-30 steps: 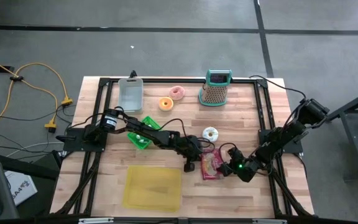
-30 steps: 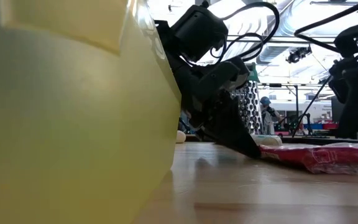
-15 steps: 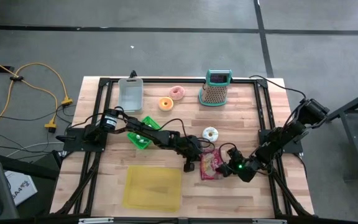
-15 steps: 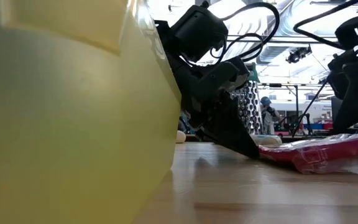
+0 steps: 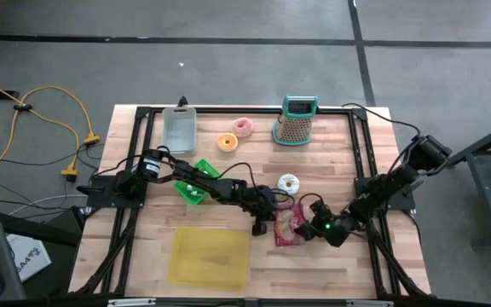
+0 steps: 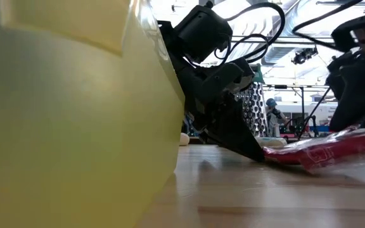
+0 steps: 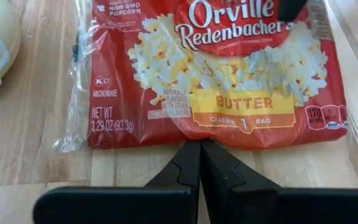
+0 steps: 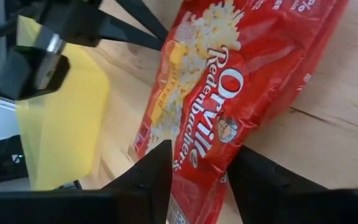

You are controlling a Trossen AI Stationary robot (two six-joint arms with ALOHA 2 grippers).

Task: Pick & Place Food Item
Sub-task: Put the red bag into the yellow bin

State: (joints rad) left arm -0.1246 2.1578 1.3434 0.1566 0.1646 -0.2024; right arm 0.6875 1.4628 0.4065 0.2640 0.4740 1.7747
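A red popcorn bag (image 5: 289, 227) lies near the middle of the table, and shows with its print in the left wrist view (image 7: 210, 68). My left gripper (image 5: 271, 217) reaches in from the table's left, shut, its tip at the bag's left edge. My right gripper (image 5: 312, 228) comes from the table's right and is part open around the bag's right side. In the low view the bag (image 6: 325, 151) slants, with its end at the right gripper raised. A yellow tray (image 5: 210, 256) lies near the front edge. My left gripper sets its shut fingertips (image 7: 199, 149) against the bag's left edge (image 7: 199, 135). It slants down from the table's left, the tip low at the table (image 6: 258, 154). My right gripper has the bag's right side (image 8: 197, 177) between its two fingers (image 8: 151, 177), slanting down from the table's right. That side is lifted, while the bag's left edge (image 6: 274, 154) stays on the table.
A white sprinkled donut (image 5: 288, 182) lies just behind the bag. A pink donut (image 5: 243, 127), an orange donut (image 5: 227, 141), a grater (image 5: 296, 122) and a grey bin (image 5: 179, 128) stand at the back. A green item (image 5: 196, 181) lies under the left arm.
The bag's side at my right gripper has risen off the table and the bag now slants. Its edge at my left fingertips has stayed down.
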